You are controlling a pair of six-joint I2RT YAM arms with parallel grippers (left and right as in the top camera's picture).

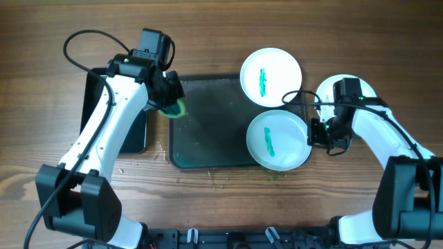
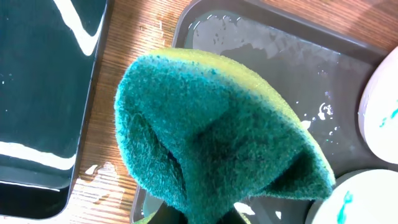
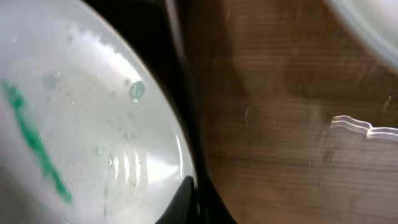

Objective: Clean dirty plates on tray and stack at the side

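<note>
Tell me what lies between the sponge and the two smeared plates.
Only bare, wet tray lies between the sponge and the plates, as the overhead view shows.

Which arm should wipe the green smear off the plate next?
Left. The left gripper holds the sponge over the tray. The right gripper has no sponge; it sits at the near plate's rim.

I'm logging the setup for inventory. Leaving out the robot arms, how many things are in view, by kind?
Plates: 3 (two teal-smeared, one partly hidden off to the side)
Trays: 2 (grey-green tray, black tray)
Sponges: 1
Total: 6
</note>
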